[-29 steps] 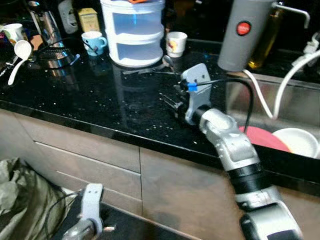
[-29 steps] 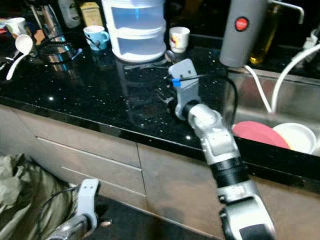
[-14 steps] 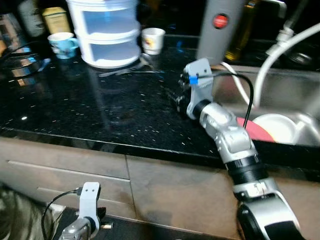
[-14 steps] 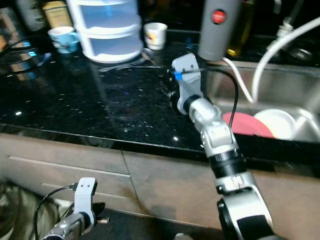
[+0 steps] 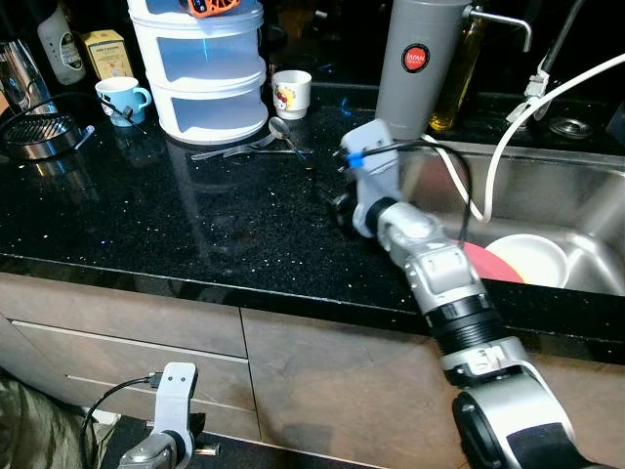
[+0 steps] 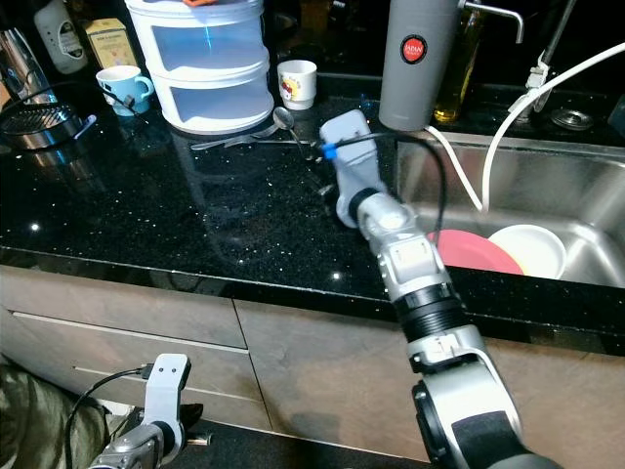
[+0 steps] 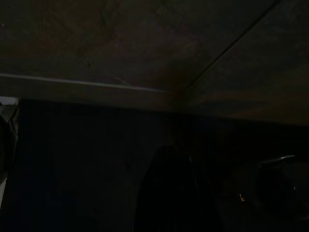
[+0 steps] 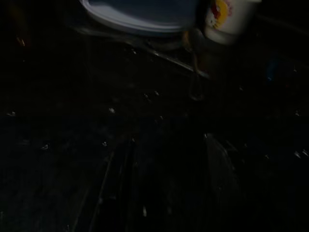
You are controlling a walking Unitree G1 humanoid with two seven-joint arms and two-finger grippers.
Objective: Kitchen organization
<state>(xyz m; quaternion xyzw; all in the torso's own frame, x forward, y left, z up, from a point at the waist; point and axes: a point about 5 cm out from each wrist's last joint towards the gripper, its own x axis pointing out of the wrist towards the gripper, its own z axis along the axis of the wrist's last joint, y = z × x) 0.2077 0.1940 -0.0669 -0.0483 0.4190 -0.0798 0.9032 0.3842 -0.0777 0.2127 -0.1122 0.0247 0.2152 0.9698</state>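
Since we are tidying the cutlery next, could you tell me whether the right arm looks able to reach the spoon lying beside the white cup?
Probably yes. The right gripper hovers over bare black counter, and nothing stands between it and the spoon just beyond.

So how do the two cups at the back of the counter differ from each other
The blue cup is light blue with a handle showing on its side; the white cup is white with a red and yellow picture printed on it. The blue cup stands to the left of the stacked plastic container, the white cup to its right, near the spoon. Both stand upright on the black counter.
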